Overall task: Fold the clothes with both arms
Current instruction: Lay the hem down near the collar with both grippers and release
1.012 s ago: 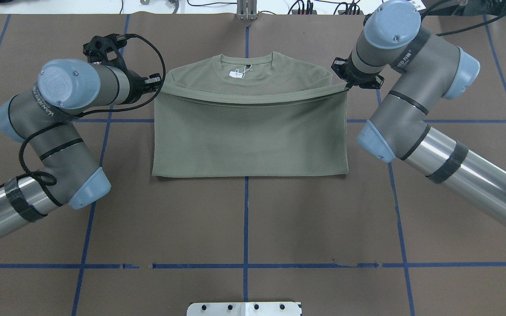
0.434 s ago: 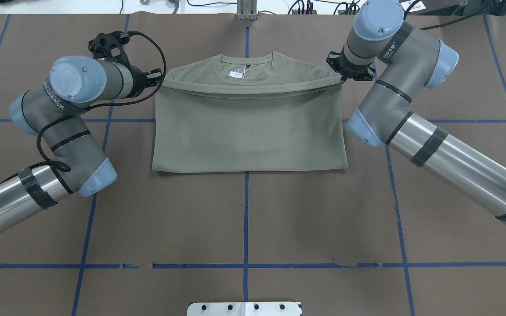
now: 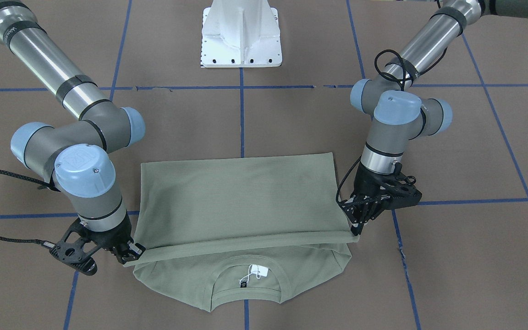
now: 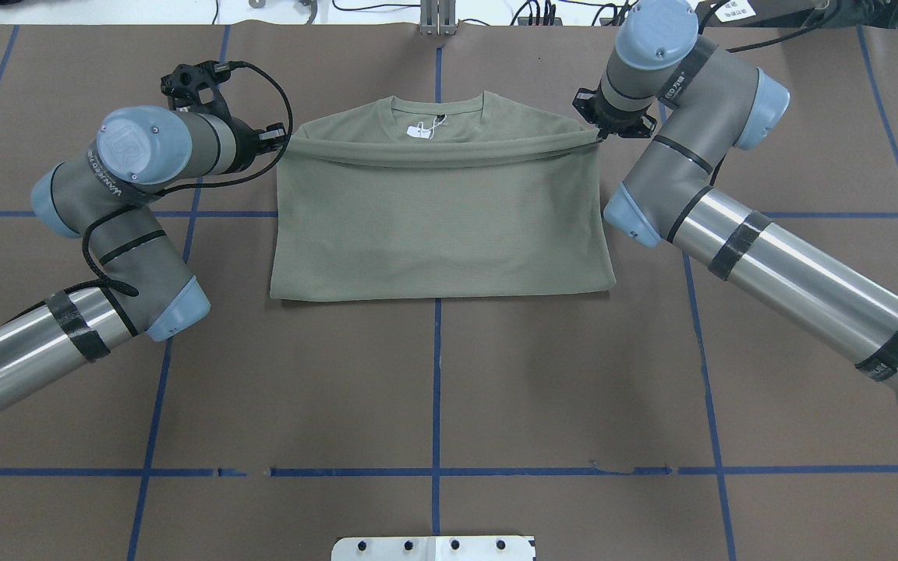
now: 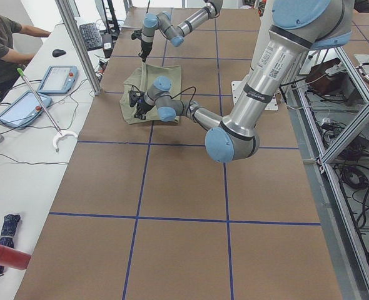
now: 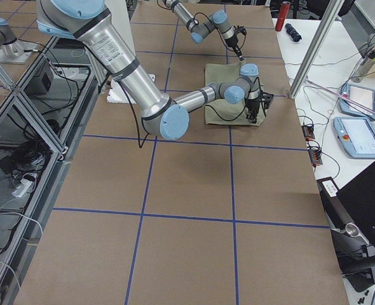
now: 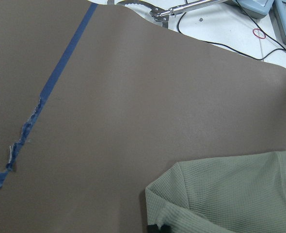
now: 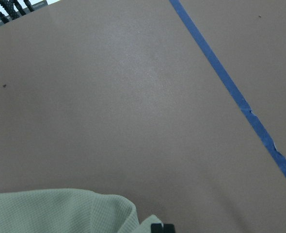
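The sage-green shirt (image 4: pixel 441 226) lies on the brown table cover, its lower half doubled over toward the round collar, where a white hang tag (image 4: pixel 420 131) shows. My left gripper (image 4: pixel 281 142) is shut on the left end of the raised hem. My right gripper (image 4: pixel 599 134) is shut on the right end. The hem stretches between them just short of the collar. In the front-facing view the shirt (image 3: pixel 241 197) has the left gripper (image 3: pixel 355 229) at its right corner and the right gripper (image 3: pixel 135 254) at its left corner. Shirt cloth (image 7: pixel 230 194) (image 8: pixel 60 211) fills about half of the lower edge of both wrist views.
The white pedestal base (image 3: pixel 241 36) stands on the robot's side of the table. Blue tape lines (image 4: pixel 436 389) cross the cover. Beyond the far edge, a side table holds tablets (image 5: pixel 56 78), and a person (image 5: pixel 0 44) sits there.
Both grippers have carried the hem farther from the robot, toward the collar. The folded near edge of the shirt has slid the same way, and the raised hem now covers more of the chest.
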`<state>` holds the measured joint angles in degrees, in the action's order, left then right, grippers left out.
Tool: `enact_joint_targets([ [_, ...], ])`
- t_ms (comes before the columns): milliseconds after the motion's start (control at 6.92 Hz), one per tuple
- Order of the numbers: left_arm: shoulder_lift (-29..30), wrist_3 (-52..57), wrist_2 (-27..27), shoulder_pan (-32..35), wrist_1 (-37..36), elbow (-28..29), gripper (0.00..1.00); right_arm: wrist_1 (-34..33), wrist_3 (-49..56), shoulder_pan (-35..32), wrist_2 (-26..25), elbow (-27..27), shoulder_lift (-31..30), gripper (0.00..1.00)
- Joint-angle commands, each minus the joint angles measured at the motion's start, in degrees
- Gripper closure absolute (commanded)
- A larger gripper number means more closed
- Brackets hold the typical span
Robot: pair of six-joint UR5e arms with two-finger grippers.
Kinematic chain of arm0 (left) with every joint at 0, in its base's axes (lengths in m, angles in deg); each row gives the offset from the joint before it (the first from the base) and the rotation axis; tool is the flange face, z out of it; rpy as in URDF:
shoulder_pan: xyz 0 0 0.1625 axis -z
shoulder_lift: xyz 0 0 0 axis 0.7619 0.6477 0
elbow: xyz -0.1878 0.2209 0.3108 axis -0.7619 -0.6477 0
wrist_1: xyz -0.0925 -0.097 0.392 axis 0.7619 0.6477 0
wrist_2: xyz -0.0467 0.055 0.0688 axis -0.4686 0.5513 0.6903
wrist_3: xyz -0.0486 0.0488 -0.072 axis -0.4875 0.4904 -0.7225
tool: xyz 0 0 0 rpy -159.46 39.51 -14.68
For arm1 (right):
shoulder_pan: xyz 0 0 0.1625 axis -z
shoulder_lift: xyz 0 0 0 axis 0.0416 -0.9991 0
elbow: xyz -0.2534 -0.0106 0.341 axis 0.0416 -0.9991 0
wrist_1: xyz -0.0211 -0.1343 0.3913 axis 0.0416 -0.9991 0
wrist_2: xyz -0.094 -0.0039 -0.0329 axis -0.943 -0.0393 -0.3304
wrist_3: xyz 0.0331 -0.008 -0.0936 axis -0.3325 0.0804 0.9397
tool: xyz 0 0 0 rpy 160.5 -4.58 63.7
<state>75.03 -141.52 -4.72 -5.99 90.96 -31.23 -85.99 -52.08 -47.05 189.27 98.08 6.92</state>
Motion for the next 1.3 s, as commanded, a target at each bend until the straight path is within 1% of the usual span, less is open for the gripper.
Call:
enact_joint_targets([
  [0,0.9,0.3,0.1,0.3,1.0,2.3,1.0,0.1,0.0,0.0,0.0,-0.6,0.2,1.0],
  [145,1.8,0.3,0.1,0.3,4.5,5.3,1.0,0.1,0.0,0.0,0.0,-0.6,0.2,1.0],
  [867,2.7,0.3,0.1,0.4,5.2,6.5,1.0,0.4,0.0,0.1,0.0,-0.6,-0.1,1.0],
  [1012,2.7,0.7,0.1,0.6,5.5,7.1,0.79,1.8,0.0,0.1,0.0,-0.6,-0.1,1.0],
  [1156,2.7,1.4,0.1,1.0,6.5,7.2,0.68,1.9,0.0,0.1,0.0,-0.6,-0.1,0.79],
])
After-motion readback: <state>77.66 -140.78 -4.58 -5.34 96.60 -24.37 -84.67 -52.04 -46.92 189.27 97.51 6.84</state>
